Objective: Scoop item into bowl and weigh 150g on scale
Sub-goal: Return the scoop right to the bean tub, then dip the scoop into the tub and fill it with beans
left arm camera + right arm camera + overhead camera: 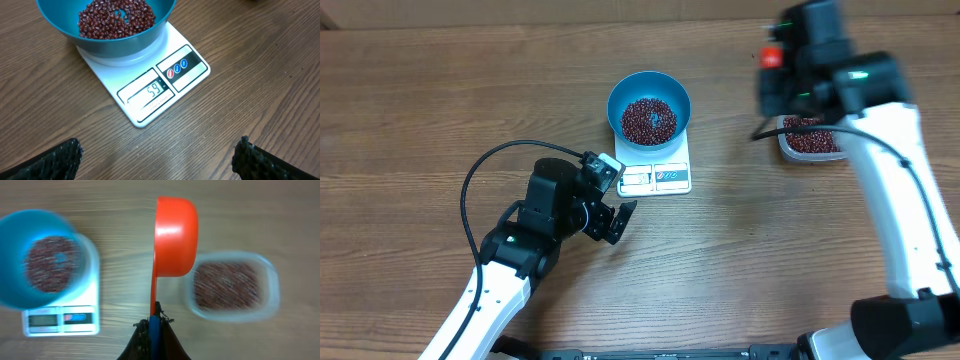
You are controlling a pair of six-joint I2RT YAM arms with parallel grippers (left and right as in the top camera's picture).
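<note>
Part done: beans (116, 19) in bowl (120, 44) on scale (176, 40), reading 59 | more scoops needed | left pincer (157, 150) released | right pincer (154, 322) clenched on scoop (175, 235)

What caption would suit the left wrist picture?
Blue bowl of beans on the white scale, framed by the open left gripper.

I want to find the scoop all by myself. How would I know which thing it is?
Look at the right side of the wooden table, where a clear tub of red-brown beans sits. Beside it, the right end effector grips a scoop by its handle. It is the only bright orange thing; the bowl is blue and the scale white.
</note>
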